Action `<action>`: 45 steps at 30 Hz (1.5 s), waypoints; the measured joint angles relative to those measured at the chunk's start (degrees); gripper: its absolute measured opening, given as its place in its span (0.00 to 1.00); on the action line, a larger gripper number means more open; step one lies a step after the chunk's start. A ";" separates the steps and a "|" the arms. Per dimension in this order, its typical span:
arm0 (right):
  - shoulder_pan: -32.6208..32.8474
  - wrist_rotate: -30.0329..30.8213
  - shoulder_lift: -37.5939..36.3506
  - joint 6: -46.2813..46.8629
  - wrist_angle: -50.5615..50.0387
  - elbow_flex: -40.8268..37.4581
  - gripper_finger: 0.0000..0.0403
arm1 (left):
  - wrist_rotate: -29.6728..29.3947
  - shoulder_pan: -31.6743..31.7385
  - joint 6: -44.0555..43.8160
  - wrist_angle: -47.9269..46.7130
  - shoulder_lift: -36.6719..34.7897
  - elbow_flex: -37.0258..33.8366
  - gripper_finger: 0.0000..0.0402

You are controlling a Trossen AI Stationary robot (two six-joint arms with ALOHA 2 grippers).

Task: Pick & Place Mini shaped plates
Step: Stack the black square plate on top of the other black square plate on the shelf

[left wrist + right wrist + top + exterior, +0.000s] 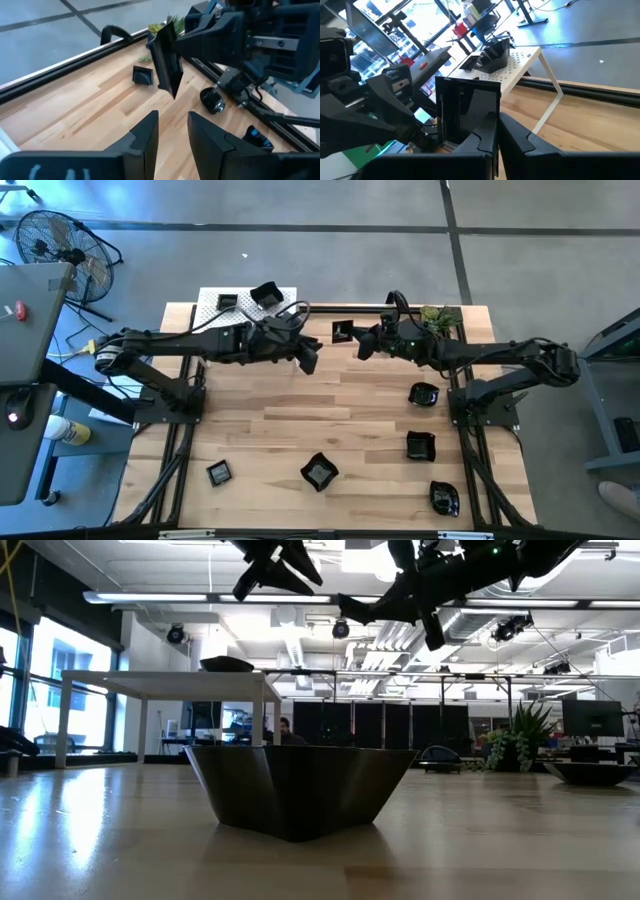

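Observation:
My right gripper (495,137) is shut on a small glossy black square plate (467,107), held high above the table's far middle. The same plate (167,60) shows edge-on in the left wrist view. My left gripper (172,137) stands open just left of it, with nothing between its fingers (308,360). Another mini plate (143,76) lies flat by the far edge. Several more lie on the near and right parts of the table, among them an angular one (319,472) and a round one (424,394). Two rest on the white perforated stand (240,310). My right gripper pinches the square plate by one rim (487,122) between its two fingers, coming about level from the table's right side. The plate stands on edge, nearly upright, one corner (174,94) pointing down. It is lifted well clear of the table.
A green plant sprig (440,317) sits at the far right corner. The white stand occupies the far left. A desk with a fan (60,245) stands beyond the left edge. Bare wood lies in the table's middle.

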 joint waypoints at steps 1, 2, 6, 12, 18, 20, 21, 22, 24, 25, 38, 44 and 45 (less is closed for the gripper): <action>0.02 -0.27 0.00 -0.23 0.24 0.01 0.02 | 0.00 0.00 -0.33 -0.01 0.02 0.00 0.26; 0.02 -0.52 0.00 -0.42 0.58 0.01 0.02 | 0.00 0.00 -0.86 0.11 0.03 0.00 0.26; 0.48 -1.42 0.00 -2.53 2.41 -0.01 0.02 | 0.02 0.00 -1.74 3.80 0.00 0.00 0.26; 1.98 -0.23 0.00 -4.59 3.70 0.01 0.01 | -0.11 0.00 -7.29 8.15 1.17 0.03 0.26; 2.40 -0.05 0.00 -6.02 4.70 0.00 0.02 | -0.13 0.00 -9.68 9.97 2.87 0.04 0.26; 2.40 -0.16 0.00 -6.05 4.68 0.01 0.02 | -0.25 0.00 -11.17 9.91 2.95 0.00 0.26; 2.40 -0.20 0.00 -6.05 4.68 -0.01 0.02 | -0.49 0.00 -11.76 9.92 2.95 0.00 0.26; 2.40 -0.39 0.00 -6.05 4.68 0.00 0.02 | -1.02 0.00 -11.86 9.97 2.95 0.00 0.26; 2.40 -0.89 0.00 -6.05 4.68 0.01 0.02 | -2.32 0.00 -11.85 9.94 2.95 0.00 0.26; 2.40 -0.96 0.00 -6.05 4.68 0.01 0.02 | -2.84 0.00 -11.85 9.92 2.95 -0.01 0.25; 2.40 -1.63 0.04 -7.10 5.27 0.01 0.02 | -3.39 0.00 -11.55 9.50 2.95 -0.02 0.01; 2.38 -2.34 0.03 -7.10 5.67 0.01 0.09 | -3.71 0.02 -11.51 9.39 2.95 -0.02 0.00; 2.38 -2.56 0.04 -7.10 5.67 0.00 0.11 | -3.70 0.02 -11.49 9.39 2.95 -0.02 0.00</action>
